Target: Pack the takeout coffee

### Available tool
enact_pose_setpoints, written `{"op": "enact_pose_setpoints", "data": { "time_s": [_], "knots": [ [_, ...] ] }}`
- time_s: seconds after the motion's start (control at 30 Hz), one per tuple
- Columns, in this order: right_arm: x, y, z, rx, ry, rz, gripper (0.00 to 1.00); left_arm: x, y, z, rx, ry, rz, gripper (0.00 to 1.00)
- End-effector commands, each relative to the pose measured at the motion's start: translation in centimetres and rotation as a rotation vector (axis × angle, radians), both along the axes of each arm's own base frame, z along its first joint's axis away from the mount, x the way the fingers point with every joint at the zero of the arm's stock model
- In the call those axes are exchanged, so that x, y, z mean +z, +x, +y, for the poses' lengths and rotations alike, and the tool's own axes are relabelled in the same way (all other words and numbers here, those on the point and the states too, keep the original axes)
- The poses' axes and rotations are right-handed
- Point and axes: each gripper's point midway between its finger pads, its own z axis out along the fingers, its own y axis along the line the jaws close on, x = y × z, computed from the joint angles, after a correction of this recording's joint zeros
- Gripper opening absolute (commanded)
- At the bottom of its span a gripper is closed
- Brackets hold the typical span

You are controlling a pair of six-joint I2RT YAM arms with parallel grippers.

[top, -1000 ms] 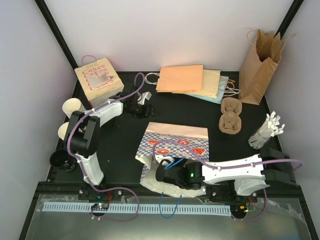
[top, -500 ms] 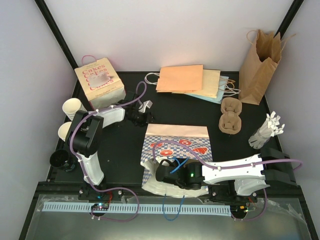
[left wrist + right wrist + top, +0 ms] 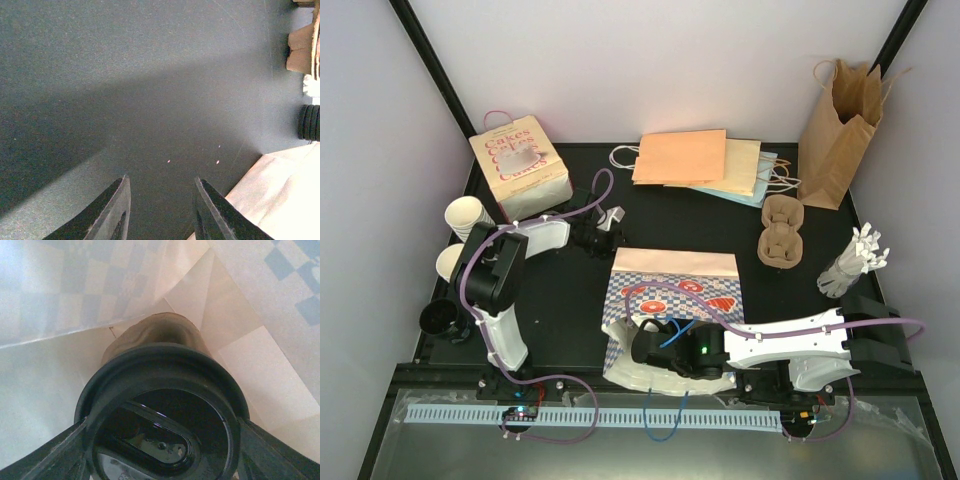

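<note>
**Lidded cup inside bag mouth, right arm holding it**

- Table (image 3: 560, 300): black top. Everything sits on it.
- Checkered bag (image 3: 675, 275): lies flat mid-table with its mouth toward the arm bases. It's thin, floppy paper, and the walls sag around whatever goes in.
- Right gripper (image 3: 160, 435): reaches into the bag mouth. Its fingers are pressed against opposite sides of the lid (image 3: 160, 405), so it's pinching the lidded cup (image 3: 150, 332) at the rim. The wrist view shows bag paper on all sides, so the cup is well inside.
- Left gripper (image 3: 161, 210): just past the bag's far left corner, over bare table. The fingers are spread with nothing between them.
- Spare cups (image 3: 465, 214) and spare lids (image 3: 440, 318): at the left table edge, well apart from the bag.

Handling, my read:
- The cup is light, and its thin ribbed paper wall will dent if squeezed mid-body.
- The lid is stiffer, but it's smooth plastic and probably only pressed on. Too hard a squeeze could pop it off or let it slip.
- The best hold is where it is now, across the lid rim, where the lid backs up the cup wall.
- Can't tell whether the cup has anything in it.
- With the bag on its side, the cup may roll once it's let go.
</note>
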Motion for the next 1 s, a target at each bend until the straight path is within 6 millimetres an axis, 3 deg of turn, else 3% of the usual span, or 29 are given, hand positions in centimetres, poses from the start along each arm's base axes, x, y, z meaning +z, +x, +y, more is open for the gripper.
{"op": "enact_pose_setpoints", "data": {
  "time_s": [0.0, 0.3, 0.5, 0.77, 0.97],
  "knots": [
    [0.5, 0.2, -0.1, -0.015, -0.007, -0.012, 0.60, 2.3, 0.0, -1.2, -0.030, -0.061, -0.042, 0.36],
    [0.5, 0.3, 0.0, -0.016, -0.021, -0.018, 0.61, 1.6, -0.1, -1.6, -0.041, -0.089, -0.013, 0.35],
    [0.3, 0.7, -0.1, -0.022, -0.026, -0.018, 0.61, 1.2, 0.8, -1.5, -0.021, -0.085, -0.015, 0.36],
    [1.0, 1.5, 0.0, -0.015, 0.042, 0.077, 0.61, 0.5, 0.9, -1.6, -0.017, -0.096, 0.008, 0.37],
    [-0.4, 1.9, 0.1, -0.028, -0.051, 0.071, 0.61, 0.4, 0.3, -1.8, -0.025, -0.128, 0.029, 0.36]
  ]
}}
